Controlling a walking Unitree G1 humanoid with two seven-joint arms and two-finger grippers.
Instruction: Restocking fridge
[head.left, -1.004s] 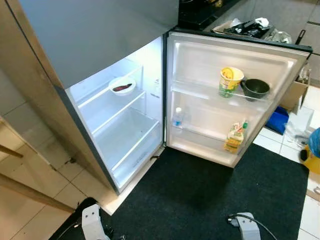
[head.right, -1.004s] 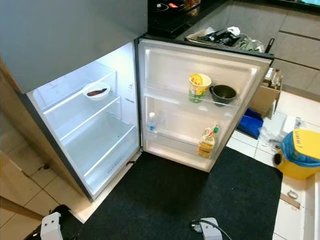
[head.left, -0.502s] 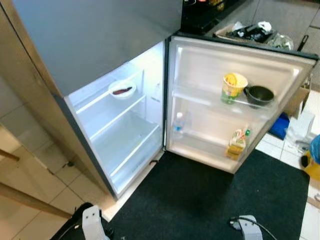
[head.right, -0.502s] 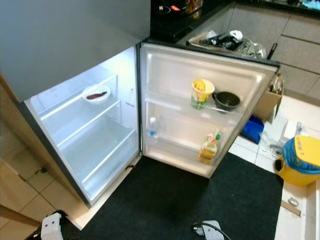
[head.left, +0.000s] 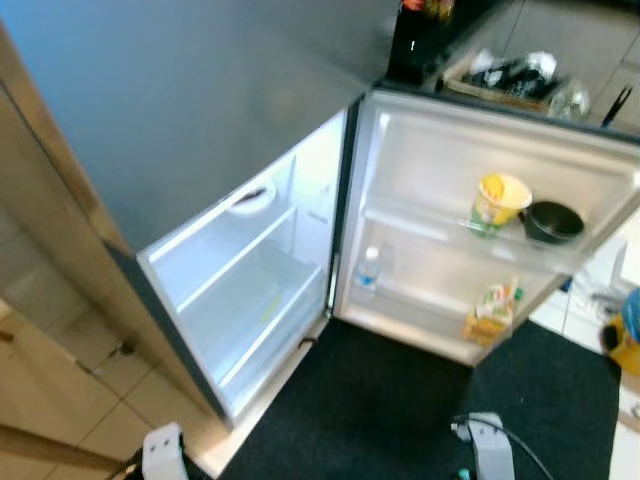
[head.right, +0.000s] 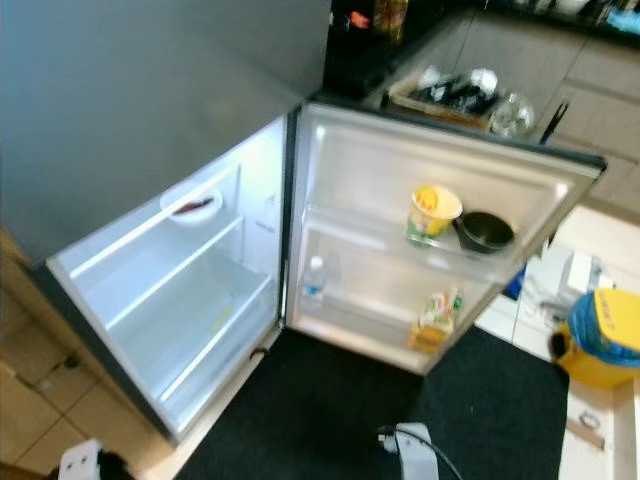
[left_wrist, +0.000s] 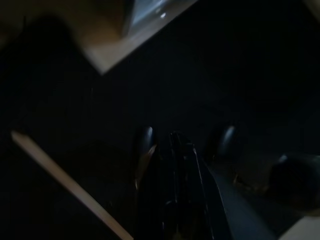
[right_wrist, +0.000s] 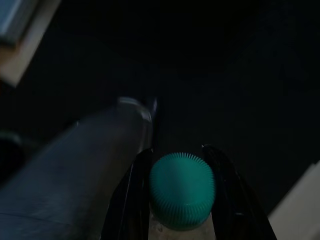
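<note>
Fingers of the right gripper (right_wrist: 182, 200), two of them, black, sit one on each side of a bottle with a ribbed green cap (right_wrist: 182, 190), pressing against it just below the cap. This shows in the dark right wrist view, where the black mat (right_wrist: 225, 65) lies beyond the cap.

The left gripper (left_wrist: 177, 150) hangs idle over the same dark mat. Its wrist view is too dark to tell whether its fingers are apart or together.

From the head views, one silver wrist sits low on each side, above the mat (head.right: 330, 400), which lies in front of the fridge (head.left: 240, 290). The held bottle cannot be made out there.

The fridge's lower door (head.left: 420, 170) stands wide open to the robot's right. The lit compartment has two shelves. One white bowl (head.left: 250, 199) holding something dark rests on the upper shelf, and the lower shelf looks bare.

The door has two racks. The upper rack holds two things: one yellow and green cup (head.left: 495, 203) and one dark bowl (head.left: 555, 222) just beside it. The lower rack holds two things, well apart: one small clear water bottle (head.left: 369, 268) near the hinge and one yellow packet (head.left: 490, 312) towards the outer edge.

The right eye view also takes in one yellow bin (head.right: 602, 335) with a blue liner on the tiled floor further right.
</note>
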